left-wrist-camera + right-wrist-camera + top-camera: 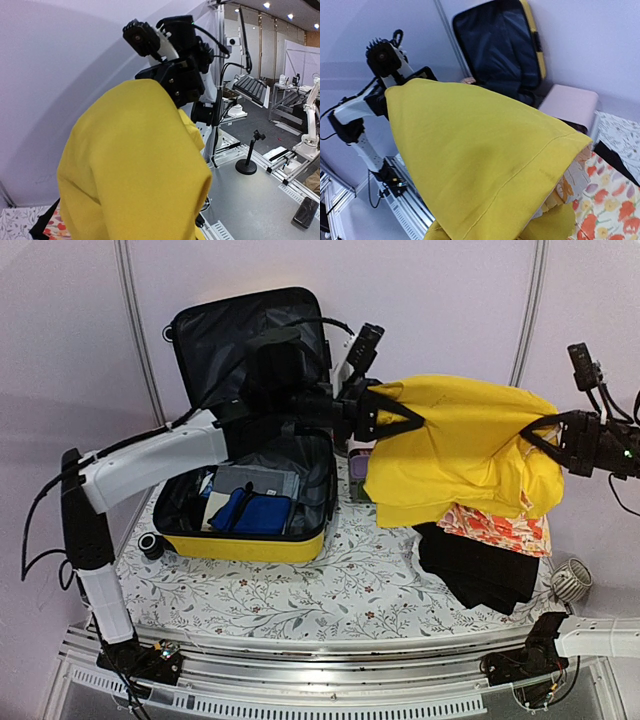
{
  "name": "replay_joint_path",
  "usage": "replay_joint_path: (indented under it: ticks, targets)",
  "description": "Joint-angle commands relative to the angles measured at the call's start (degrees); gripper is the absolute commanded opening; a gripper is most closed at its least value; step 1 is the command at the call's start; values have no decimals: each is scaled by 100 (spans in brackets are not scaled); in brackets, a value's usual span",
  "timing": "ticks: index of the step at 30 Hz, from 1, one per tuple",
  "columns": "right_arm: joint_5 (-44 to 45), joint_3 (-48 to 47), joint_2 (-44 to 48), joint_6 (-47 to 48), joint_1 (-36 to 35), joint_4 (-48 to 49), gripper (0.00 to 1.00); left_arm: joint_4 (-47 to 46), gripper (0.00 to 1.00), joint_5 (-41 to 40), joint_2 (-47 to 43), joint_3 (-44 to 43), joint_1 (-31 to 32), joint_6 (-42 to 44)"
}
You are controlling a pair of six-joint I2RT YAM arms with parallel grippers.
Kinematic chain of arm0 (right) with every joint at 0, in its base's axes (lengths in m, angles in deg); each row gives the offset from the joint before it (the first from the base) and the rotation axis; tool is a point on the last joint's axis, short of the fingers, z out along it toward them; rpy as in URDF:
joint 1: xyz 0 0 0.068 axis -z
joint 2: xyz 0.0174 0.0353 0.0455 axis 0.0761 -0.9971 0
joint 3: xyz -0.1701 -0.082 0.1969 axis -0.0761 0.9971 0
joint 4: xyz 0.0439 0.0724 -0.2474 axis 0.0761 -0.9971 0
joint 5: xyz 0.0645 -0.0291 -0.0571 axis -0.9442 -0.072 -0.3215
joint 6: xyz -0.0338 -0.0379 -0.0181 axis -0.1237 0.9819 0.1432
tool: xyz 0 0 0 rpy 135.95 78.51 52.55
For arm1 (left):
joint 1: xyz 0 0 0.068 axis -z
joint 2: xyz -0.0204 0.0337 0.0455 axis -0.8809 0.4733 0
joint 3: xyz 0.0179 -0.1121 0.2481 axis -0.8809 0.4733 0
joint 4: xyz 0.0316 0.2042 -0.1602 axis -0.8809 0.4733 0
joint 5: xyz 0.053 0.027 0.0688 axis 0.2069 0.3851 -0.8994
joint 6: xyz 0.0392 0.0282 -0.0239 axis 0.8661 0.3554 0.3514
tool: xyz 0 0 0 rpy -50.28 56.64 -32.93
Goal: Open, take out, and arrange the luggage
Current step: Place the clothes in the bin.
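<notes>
Pale lilac wall panels (450,300) back a table covered in white floral-print cloth (330,590). Item one: large glossy yellow hard-shell suitcase (240,545) with black zipper trim, lying open on the left rear part of the table. Its lid stands upright against the wall, black fabric lining facing forward, and a black wheel (152,545) shows at its near left corner. The base holds a rumpled blue cloth (255,512), a folded grey garment (262,480) and some white pieces too small to tell apart. Item two: bright yellow cloth garment (460,445), hanging in the air over the right half of the table, stretched between both arms. The left gripper (385,415) has its fingers pressed together on the left edge of the yellow garment, and the right gripper (548,430) pinches the right edge the same way. In both wrist views the cloth fills the foreground and hides each camera's own fingertips. Item three: orange-and-white floral fabric (500,528), lying below the hanging garment. Item four: folded black garment (475,562), partly under the floral fabric at its near side. Item five: small pink box (570,105), just beside the suitcase at the rear, partly hidden behind the yellow garment. Item six: white mesh plastic basket (571,582), at the table's near right edge, beside the black garment.
</notes>
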Motion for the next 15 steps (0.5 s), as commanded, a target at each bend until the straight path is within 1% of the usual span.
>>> replay_joint_path:
  ticks: [1, 2, 4, 7, 9, 12, 15]
  targets:
    - [-1070, -494, 178, 178, 9, 798, 3, -253, 0, 311, -529, 145, 98, 130]
    - [-1269, -509, 228, 100, 12, 751, 9, -236, 0, 345, -566, 179, 150, 132]
    - [-1651, -559, 290, -186, 12, 598, 11, -160, 0, 379, -606, 200, 245, 130]
    - [-2139, -534, 377, -575, 10, 271, 5, -63, 0, 422, -599, 222, 356, 132]
    - [-2358, -321, 537, -859, 11, 119, 2, -69, 0, 454, -551, 269, 402, 89]
    - [-2526, -8, 872, -1274, 14, -31, 1, -156, 0, 539, -374, 267, 451, -7]
    - [-2546, 50, 1124, -1495, 10, -344, 1, -443, 0, 636, -26, 205, 441, -195]
